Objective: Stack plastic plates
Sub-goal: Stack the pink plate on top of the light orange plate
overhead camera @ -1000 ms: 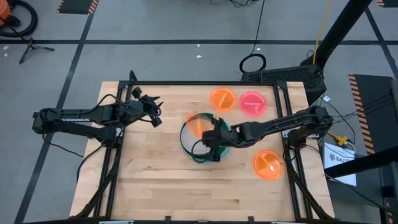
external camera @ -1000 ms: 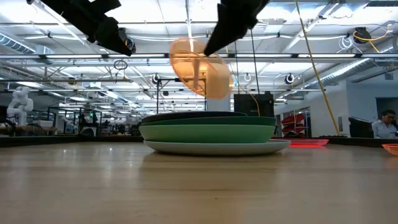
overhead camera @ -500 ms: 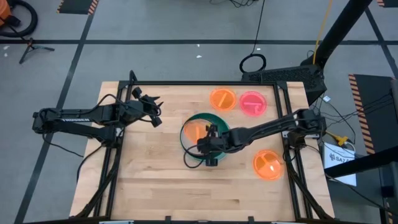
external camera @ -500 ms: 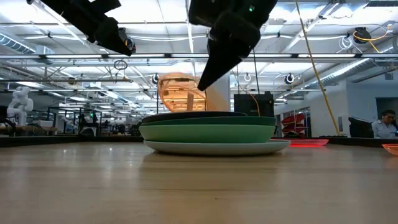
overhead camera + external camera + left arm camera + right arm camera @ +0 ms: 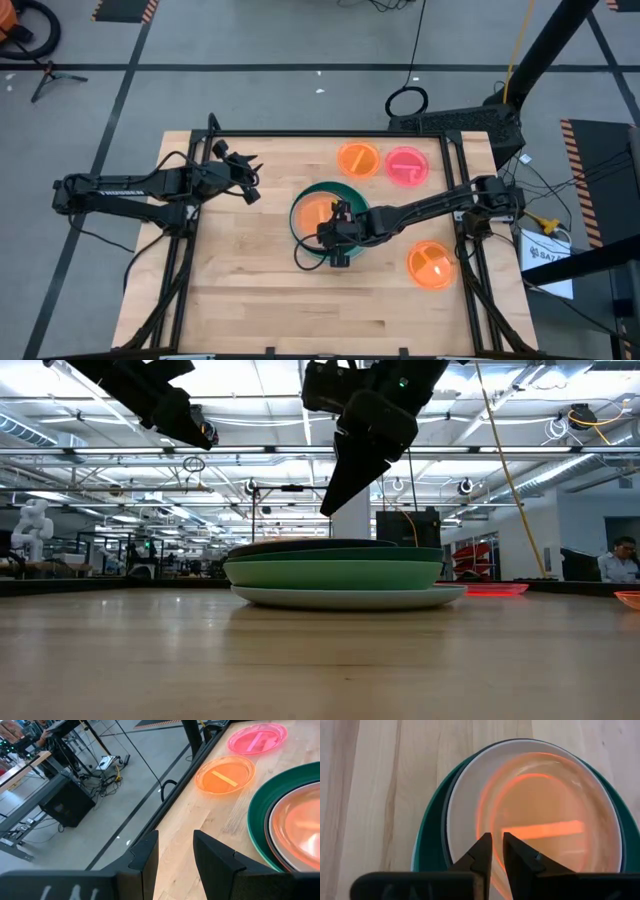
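Note:
A stack of plastic plates [image 5: 325, 215] stands mid-table: a pale plate [image 5: 345, 597] at the bottom, then light green [image 5: 335, 573] and dark green [image 5: 335, 554], with a beige one [image 5: 462, 795] near the top. A translucent orange divided plate [image 5: 545, 815] lies flat in the beige one. My right gripper [image 5: 497, 851] hangs just above the stack's near rim [image 5: 325, 508], open by a narrow gap and touching nothing. My left gripper [image 5: 252, 190] waits open above the table, left of the stack.
An orange plate [image 5: 358, 159] and a pink plate [image 5: 406, 166] lie side by side near the table's far edge. Another orange plate [image 5: 431, 265] lies toward the right edge. Bare wood spreads over the near half and the left side.
My right gripper has come down toward the stack with the orange plate tilted on edge. It has let go, and the plate has dropped flat onto the top of the stack, out of sight behind the rims in the low view.

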### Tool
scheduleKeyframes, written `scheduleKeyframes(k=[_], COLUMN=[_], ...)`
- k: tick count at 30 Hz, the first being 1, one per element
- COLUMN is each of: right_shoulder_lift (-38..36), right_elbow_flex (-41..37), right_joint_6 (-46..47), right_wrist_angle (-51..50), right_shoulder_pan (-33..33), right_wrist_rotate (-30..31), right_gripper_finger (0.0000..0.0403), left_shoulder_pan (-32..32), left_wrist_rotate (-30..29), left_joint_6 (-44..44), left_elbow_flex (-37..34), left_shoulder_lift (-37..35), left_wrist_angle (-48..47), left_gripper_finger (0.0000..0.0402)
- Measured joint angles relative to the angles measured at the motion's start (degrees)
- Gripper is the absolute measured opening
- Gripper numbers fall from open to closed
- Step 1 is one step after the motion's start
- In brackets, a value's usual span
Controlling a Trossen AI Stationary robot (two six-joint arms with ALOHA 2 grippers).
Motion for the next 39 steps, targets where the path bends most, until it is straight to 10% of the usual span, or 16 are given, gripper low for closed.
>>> scheduleKeyframes(k=[17,39], right_shoulder_lift=[-6.18,-10.34], right_elbow_flex=[-0.02,-0.04], right_joint_6=[6.78,27.21], right_wrist_angle=[-2.32,-36.75], right_shoulder_pan=[-3.79,-23.94], right_wrist_rotate=[1.92,4.62], right_gripper_finger=[0.0074,0.0075], left_shoulder_pan=[0.0,0.0], left_wrist_rotate=[0.0,-0.02], left_joint_6=[0.0,0.04], left_elbow_flex=[0.0,0.0], left_shoulder_lift=[-0.02,-0.02], left_wrist_angle=[0.0,-0.02], left_gripper_finger=[0.0129,0.0129])
